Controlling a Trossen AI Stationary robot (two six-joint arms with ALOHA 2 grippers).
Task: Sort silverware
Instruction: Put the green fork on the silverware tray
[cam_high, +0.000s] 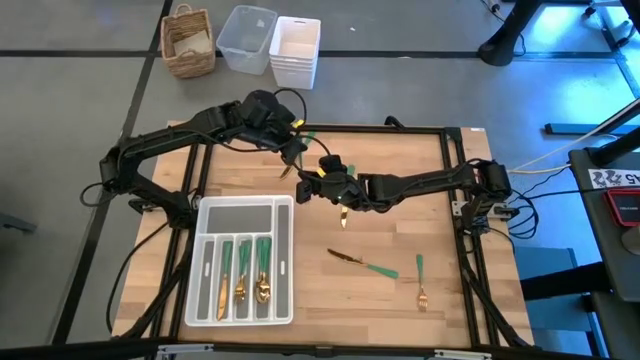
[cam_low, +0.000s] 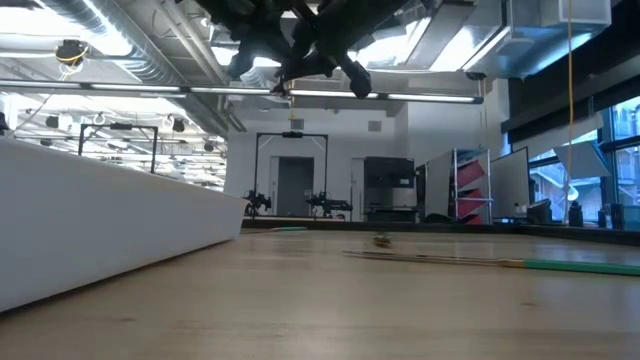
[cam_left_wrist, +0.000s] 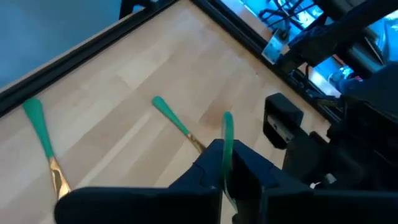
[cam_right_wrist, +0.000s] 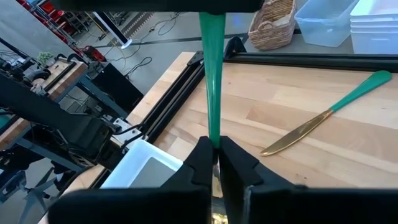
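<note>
While both arms meet above mid-table | left fingers (cam_left_wrist: 227, 177) and right fingers (cam_right_wrist: 214, 158) clamp one green-handled utensil (cam_right_wrist: 210, 81).

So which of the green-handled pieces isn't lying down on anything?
The one the right gripper is shut on, held above the table. The knife and fork lie flat on the wood, and the others rest in the white tray.

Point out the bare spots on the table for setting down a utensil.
Bare wood lies beside the tray up to the knife and fork, and along the back edge by the right arm. Crowded mid-table, where both claws meet.
</note>
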